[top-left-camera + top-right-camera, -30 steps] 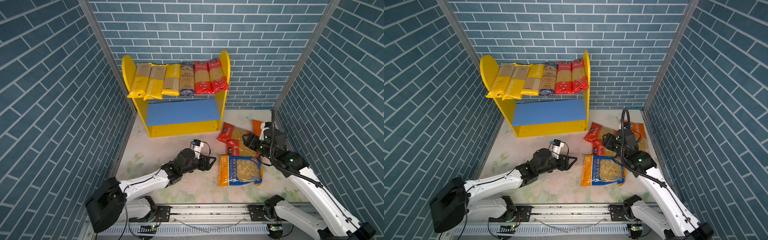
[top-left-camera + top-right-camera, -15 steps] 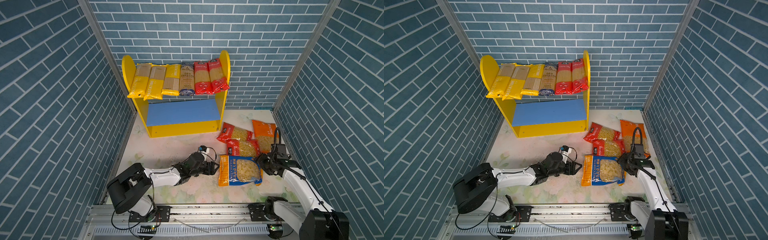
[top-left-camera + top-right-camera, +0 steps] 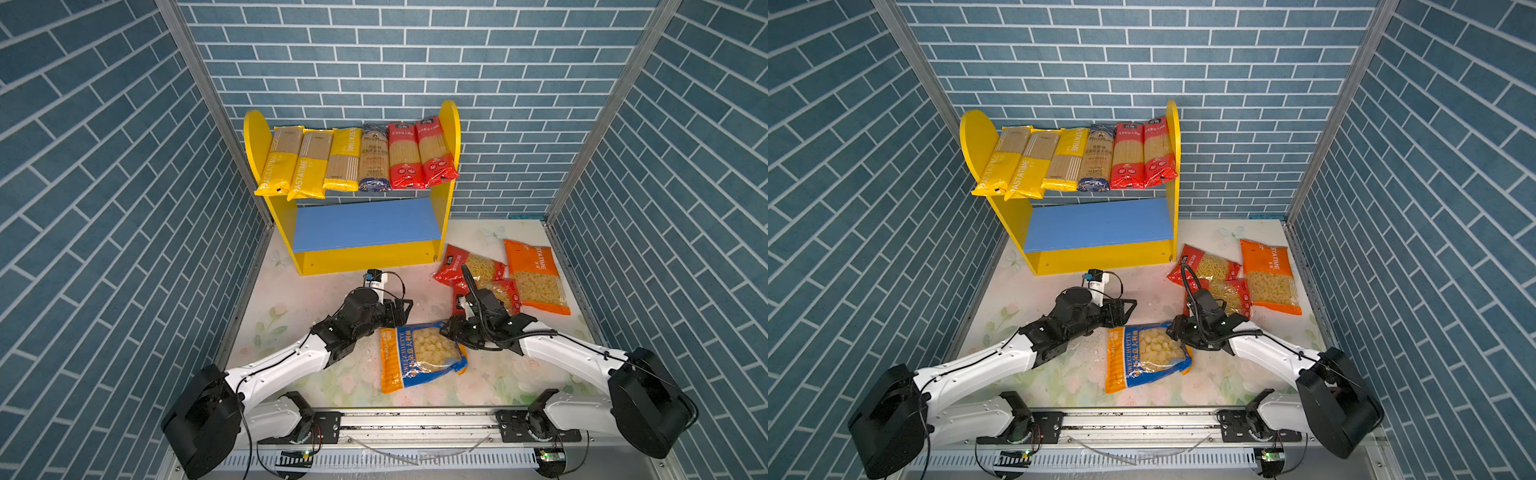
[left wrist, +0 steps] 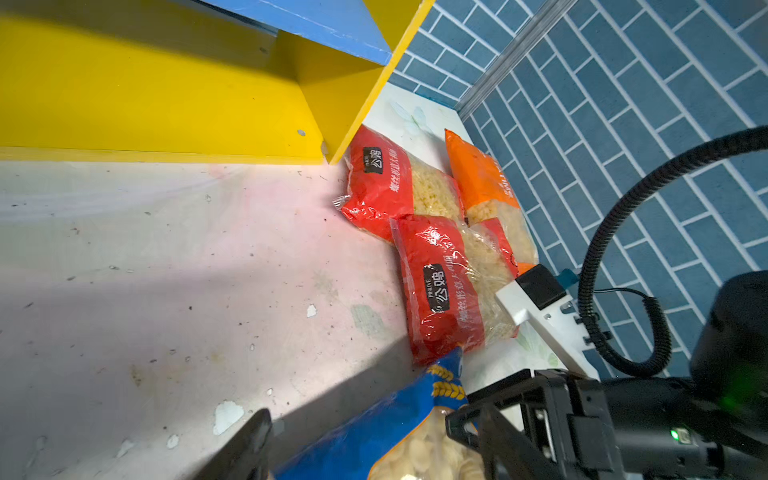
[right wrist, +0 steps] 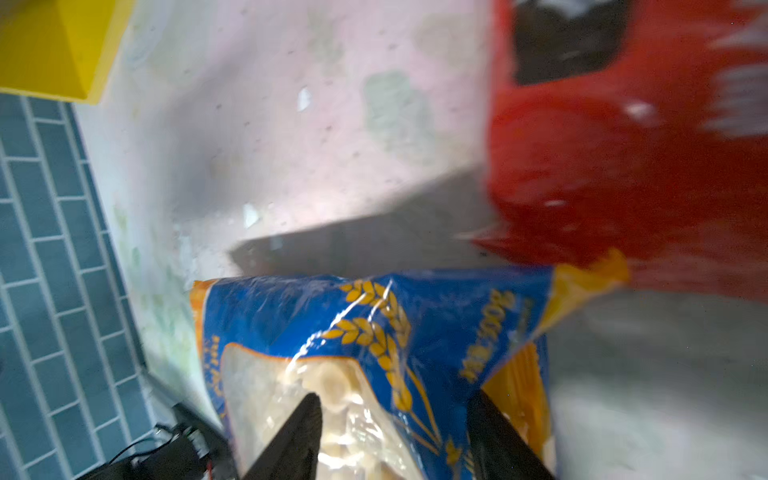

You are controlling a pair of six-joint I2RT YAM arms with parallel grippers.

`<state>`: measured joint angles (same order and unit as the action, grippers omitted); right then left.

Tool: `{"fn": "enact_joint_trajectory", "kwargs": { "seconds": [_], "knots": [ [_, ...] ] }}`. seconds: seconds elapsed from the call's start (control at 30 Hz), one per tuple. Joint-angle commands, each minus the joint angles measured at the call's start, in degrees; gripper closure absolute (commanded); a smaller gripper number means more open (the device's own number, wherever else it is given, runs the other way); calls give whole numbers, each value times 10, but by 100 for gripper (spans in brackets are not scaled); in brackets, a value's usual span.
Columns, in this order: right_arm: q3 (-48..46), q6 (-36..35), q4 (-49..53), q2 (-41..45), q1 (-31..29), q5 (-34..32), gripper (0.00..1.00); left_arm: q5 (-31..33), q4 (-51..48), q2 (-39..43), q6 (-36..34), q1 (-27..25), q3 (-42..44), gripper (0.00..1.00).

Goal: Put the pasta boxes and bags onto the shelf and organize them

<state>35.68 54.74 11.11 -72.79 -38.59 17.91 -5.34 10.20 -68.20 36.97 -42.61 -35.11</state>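
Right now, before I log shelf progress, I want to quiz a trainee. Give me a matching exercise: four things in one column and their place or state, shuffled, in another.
Things
1. blue-orange bag
2. orange bag
3. dark blue spaghetti pack
4. blue lower board

Place or state
A. bare, nothing on it
B. on the top tier of the shelf
C. between the left end effector and the right end effector
D. flat on the table by the right wall

Pairs: 1-C, 2-D, 3-B, 4-A

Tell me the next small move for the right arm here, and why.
Probably close the right gripper on the blue-orange bag: its fingers are open at the bag's raised end, and the blue lower board stands bare.
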Motion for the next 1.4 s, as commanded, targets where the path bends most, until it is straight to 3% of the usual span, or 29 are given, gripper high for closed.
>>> {"fn": "enact_joint_trajectory", "kwargs": {
  "seconds": [0.0, 0.07, 0.13, 0.23, 0.37, 0.43, 0.67, 0.73, 0.83, 1.0, 1.2, 1.37],
  "knots": [
    [18, -2, 0, 45, 65, 56, 37, 1, -45, -40, -40, -16, -41, 22],
    [24, -59, 73, 79, 152, 73, 34, 2, -45, -82, -50, -36, -70, 22],
    [24, -114, 137, 107, 239, 49, 30, -15, -12, -123, -39, -51, -89, 22],
    [15, -167, 150, 116, 366, 45, 27, -23, 6, -187, -35, -81, -135, 22],
    [26, -196, 145, 95, 436, -30, 21, -49, -16, -262, -37, -109, -201, 23],
    [24, -206, 113, 54, 460, -16, 18, -62, -22, -291, -32, -118, -219, 23],
    [-2, -212, -54, -76, 469, 118, 19, -59, -22, -294, -33, -119, -207, 23],
    [-12, -213, -84, -96, 467, 173, 24, -61, -22, -293, -39, -116, -201, 23],
    [-24, -222, -79, -97, 452, 166, 32, -62, -10, -287, -32, -108, -185, 23],
    [-65, -150, -165, -60, 424, 248, 45, -97, 48, -267, 22, -89, -155, 23],
    [-80, 11, -252, 30, 389, 228, 79, -107, 150, -244, 122, -76, -106, 24],
    [-45, 90, -241, 105, 320, 137, 97, -59, 107, -200, 129, -74, -87, 24]
  ]
}}
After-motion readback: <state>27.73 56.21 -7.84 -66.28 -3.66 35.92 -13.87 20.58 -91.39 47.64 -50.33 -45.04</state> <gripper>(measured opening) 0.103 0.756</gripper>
